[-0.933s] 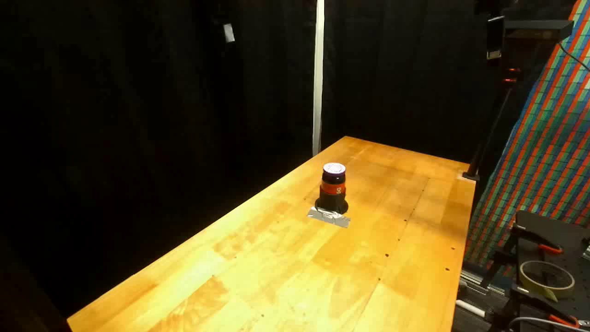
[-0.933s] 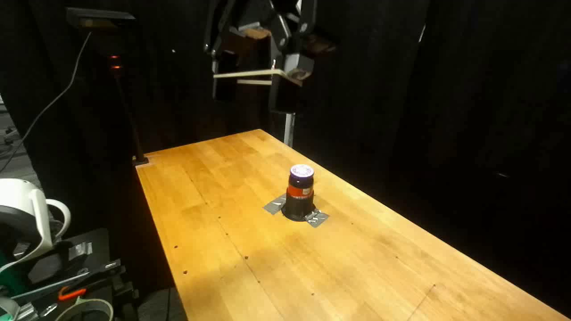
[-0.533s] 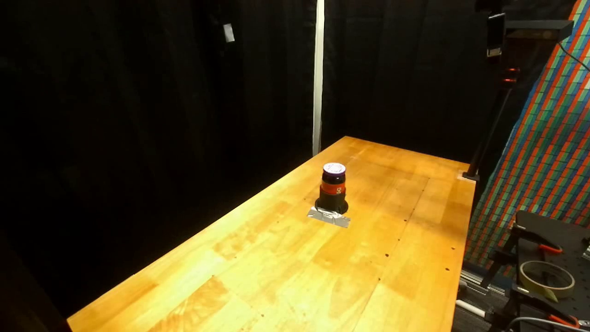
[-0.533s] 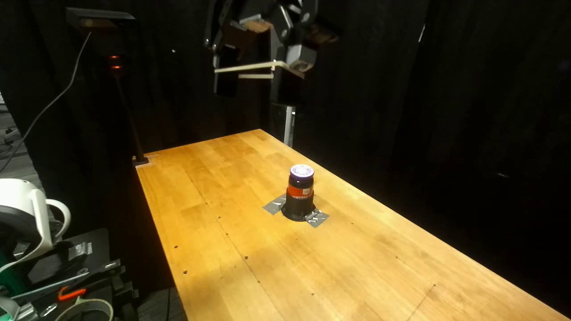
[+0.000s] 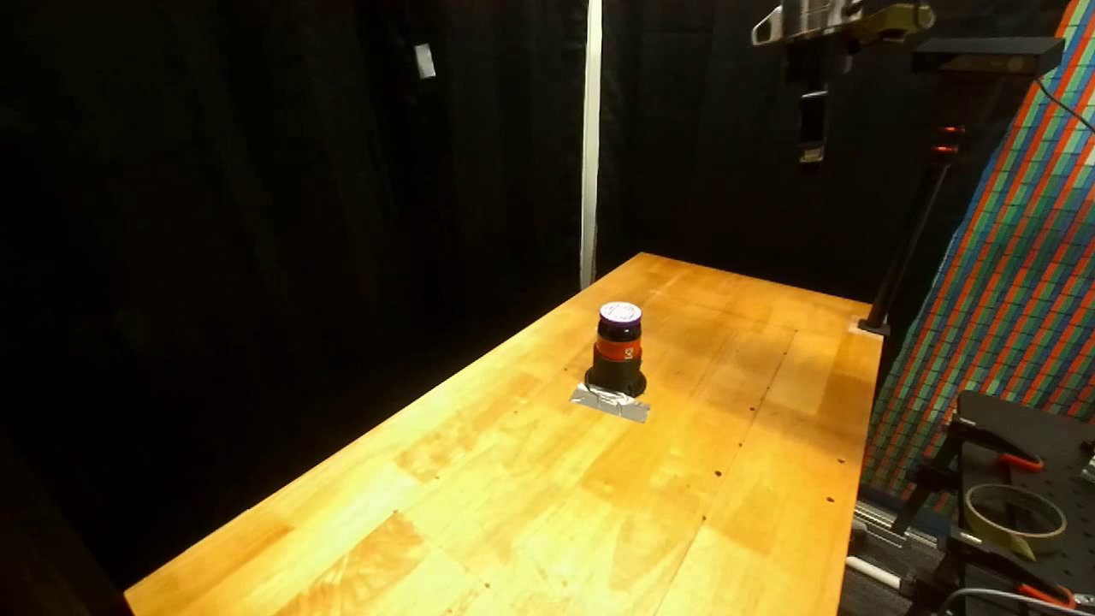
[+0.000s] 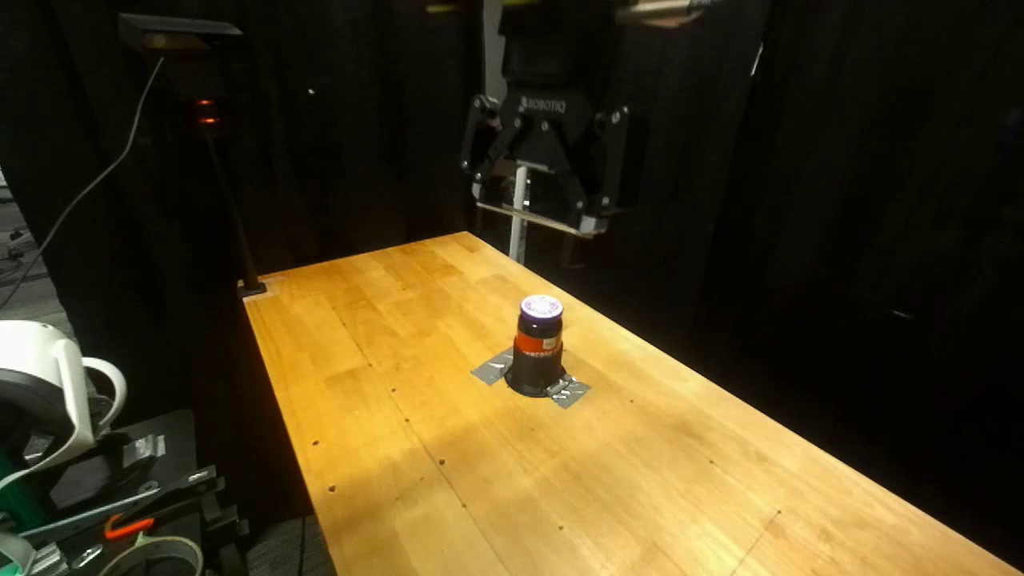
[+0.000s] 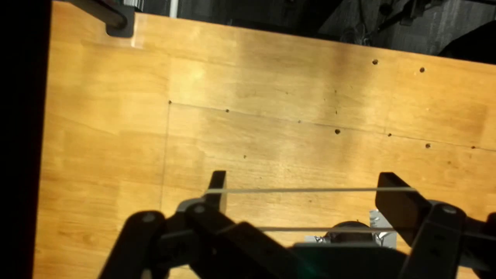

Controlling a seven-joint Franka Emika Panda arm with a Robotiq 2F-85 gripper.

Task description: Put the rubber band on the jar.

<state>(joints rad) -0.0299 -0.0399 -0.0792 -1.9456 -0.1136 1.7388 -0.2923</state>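
The jar stands upright on the table, with a dark body, orange-red label and whitish-purple lid, in both exterior views (image 5: 619, 349) (image 6: 538, 344). Its lower end sits in a dark base (image 6: 534, 376) taped down. My gripper (image 6: 536, 220) is open in the air above and beyond the jar. The pale rubber band (image 6: 532, 218) is stretched around its two spread fingers; its two strands (image 7: 302, 190) run between the fingers in the wrist view. There, the gripper's body hides most of the jar; only a dark round part (image 7: 350, 226) shows. One finger (image 5: 813, 128) shows at the upper right in an exterior view.
Silver tape (image 5: 610, 403) lies by the base on the wooden table (image 5: 530, 505). A dark post (image 6: 250, 272) with a camera (image 6: 180, 34) stands at the table's far corner. A side cart holds a tape roll (image 5: 1015, 518); a white kettle-like object (image 6: 48, 384) is beside the table.
My gripper has moved down and sideways toward the jar, carrying the stretched band, and its tilt has changed. More of it has come into an exterior view. The jar has not moved.
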